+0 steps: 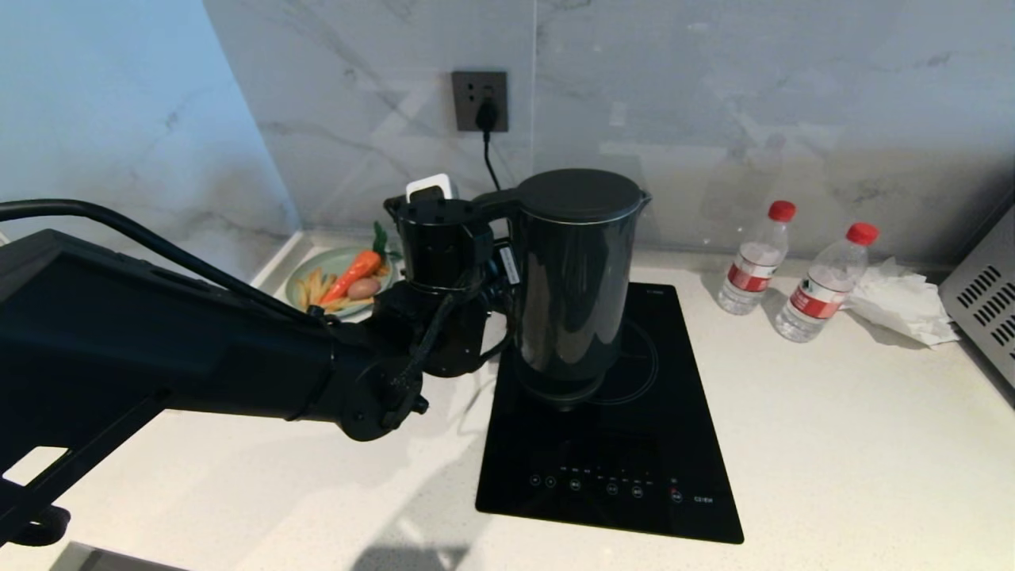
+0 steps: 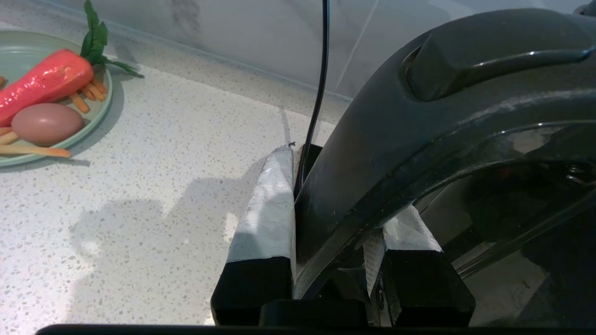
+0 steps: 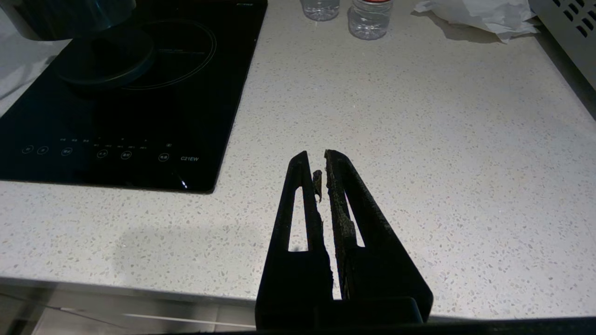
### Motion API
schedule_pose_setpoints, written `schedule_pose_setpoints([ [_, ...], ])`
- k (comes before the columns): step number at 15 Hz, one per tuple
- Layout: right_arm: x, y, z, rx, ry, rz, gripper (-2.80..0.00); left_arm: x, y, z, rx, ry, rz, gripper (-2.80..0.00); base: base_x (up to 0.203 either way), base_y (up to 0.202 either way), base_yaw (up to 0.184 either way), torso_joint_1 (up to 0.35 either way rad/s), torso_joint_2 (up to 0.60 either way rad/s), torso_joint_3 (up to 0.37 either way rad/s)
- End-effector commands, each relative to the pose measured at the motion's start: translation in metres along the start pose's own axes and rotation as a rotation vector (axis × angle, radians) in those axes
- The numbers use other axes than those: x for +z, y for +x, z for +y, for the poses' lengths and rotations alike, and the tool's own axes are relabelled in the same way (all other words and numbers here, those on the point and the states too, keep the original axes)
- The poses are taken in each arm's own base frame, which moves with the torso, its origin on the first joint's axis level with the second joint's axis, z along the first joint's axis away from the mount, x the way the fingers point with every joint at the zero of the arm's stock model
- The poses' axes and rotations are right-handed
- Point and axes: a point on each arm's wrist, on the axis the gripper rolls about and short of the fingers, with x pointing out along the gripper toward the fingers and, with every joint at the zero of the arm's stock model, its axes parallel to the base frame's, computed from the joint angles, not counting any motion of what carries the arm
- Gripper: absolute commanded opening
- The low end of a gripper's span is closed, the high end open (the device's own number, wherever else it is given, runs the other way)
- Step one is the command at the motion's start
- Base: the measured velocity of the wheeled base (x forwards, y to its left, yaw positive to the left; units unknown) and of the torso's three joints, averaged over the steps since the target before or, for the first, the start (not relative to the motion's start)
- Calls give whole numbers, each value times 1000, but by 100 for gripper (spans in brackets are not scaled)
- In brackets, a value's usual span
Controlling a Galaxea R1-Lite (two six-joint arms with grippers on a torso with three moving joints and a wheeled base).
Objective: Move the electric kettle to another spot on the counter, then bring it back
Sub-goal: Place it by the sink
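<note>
The electric kettle (image 1: pixel 575 285), a tall glossy black jug with a flat lid, stands upright over the black cooktop (image 1: pixel 618 468). My left gripper (image 1: pixel 498 266) is shut on its loop handle (image 2: pixel 419 121), one taped finger (image 2: pixel 267 204) on each side. In the right wrist view the kettle's bottom (image 3: pixel 70 14) hangs slightly above a dark round base disc (image 3: pixel 104 56). The white speckled counter (image 1: pixel 833 436) spreads around the cooktop. My right gripper (image 3: pixel 316 156) hovers shut and empty over the counter's front edge.
A green plate (image 1: pixel 305 277) with a toy carrot, an egg and fries sits at the back left. Two water bottles (image 1: pixel 753 258), a crumpled tissue (image 1: pixel 900 305) and a vented grey appliance (image 1: pixel 987 305) stand at the back right. A black cord (image 2: pixel 319 88) runs from the wall socket (image 1: pixel 480 101).
</note>
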Motion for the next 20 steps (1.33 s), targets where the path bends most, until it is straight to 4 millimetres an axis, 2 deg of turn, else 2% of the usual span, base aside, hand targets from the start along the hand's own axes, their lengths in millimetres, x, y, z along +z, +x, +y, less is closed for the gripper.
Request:
schedule_pose_setpoints([
  [1, 0, 0, 0, 0, 0, -1, -280, 4, 0, 1, 5, -9, -12, -280, 0, 0, 0, 0, 0, 0],
  [5, 0, 0, 0, 0, 0, -1, -280, 4, 8, 15, 38, -6, -16, -280, 0, 0, 0, 0, 0, 0],
  [10, 0, 0, 0, 0, 0, -1, -280, 1, 19, 48, 85, -3, -36, -280, 0, 0, 0, 0, 0, 0],
  [16, 0, 0, 0, 0, 0, 0, -280, 9, 30, 74, 140, 1, -52, -280, 0, 0, 0, 0, 0, 0],
  [20, 0, 0, 0, 0, 0, 0, -280, 7, 32, 97, 163, 16, -31, -280, 0, 0, 0, 0, 0, 0],
])
